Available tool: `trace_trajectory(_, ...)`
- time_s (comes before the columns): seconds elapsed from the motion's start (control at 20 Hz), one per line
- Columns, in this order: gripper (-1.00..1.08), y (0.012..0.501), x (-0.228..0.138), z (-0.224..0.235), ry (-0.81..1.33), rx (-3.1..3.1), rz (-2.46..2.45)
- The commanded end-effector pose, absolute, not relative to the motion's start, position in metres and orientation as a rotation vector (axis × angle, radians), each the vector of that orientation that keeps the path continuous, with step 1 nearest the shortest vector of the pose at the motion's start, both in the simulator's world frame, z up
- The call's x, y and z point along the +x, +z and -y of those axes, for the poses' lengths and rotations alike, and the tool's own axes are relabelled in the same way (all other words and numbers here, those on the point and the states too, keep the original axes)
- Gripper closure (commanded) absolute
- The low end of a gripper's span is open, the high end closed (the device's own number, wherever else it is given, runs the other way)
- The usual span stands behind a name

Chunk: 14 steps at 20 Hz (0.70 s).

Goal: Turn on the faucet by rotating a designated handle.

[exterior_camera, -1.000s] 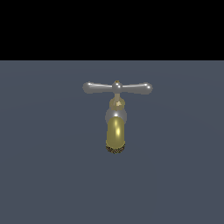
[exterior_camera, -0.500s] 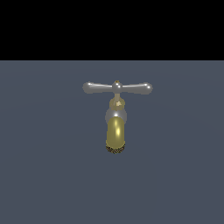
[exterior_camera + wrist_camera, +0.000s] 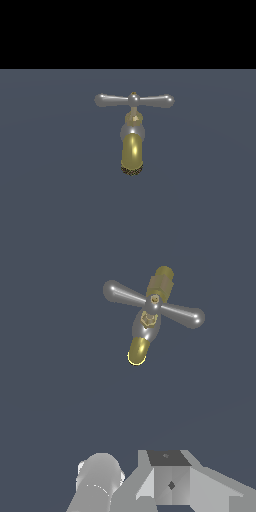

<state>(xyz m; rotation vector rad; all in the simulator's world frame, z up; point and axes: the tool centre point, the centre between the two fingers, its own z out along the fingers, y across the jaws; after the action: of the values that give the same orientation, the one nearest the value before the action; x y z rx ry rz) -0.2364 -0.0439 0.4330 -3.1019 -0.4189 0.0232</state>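
- Exterior view: the faucet (image 3: 133,134) stands near the middle of a flat dark grey-blue floor (image 3: 50,200), its gold spout (image 3: 132,152) curving toward the camera and ending in a dark speckled mouth.
- The handle (image 3: 134,100) lies level across the top, one silver arm reaching to the exterior view's left and the other to its right, each ending in a rounded bulb (both arms meet at a small silver knob).
- Below the knob come a brass stem and a grey collar, then the spout.
- Nothing touches the handle in this view, and no part of the arm shows here; above the floor there is only black background.
- Wrist view: the faucet (image 3: 148,316) is seen from above, its handle (image 3: 154,303) crossing the body at a slant, with the spout (image 3: 138,351) pointing away from the crossbar.
- The gripper (image 3: 170,481) shows only as pale grey blocks and a cylinder at the picture's edge, well apart from the faucet, with bare floor (image 3: 50,381) between them.
- Its fingertips are out of frame, so I cannot tell whether they are spread or pressed together.
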Motion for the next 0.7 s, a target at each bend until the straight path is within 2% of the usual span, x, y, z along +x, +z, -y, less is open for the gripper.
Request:
trace_trajectory(0.0,1.08,0.422,-0.232,0.052,0.023,-3.089,0.51)
trace_trajectory(0.65,1.08,0.365,-0.203,0.087,0.019,-2.98,0.973)
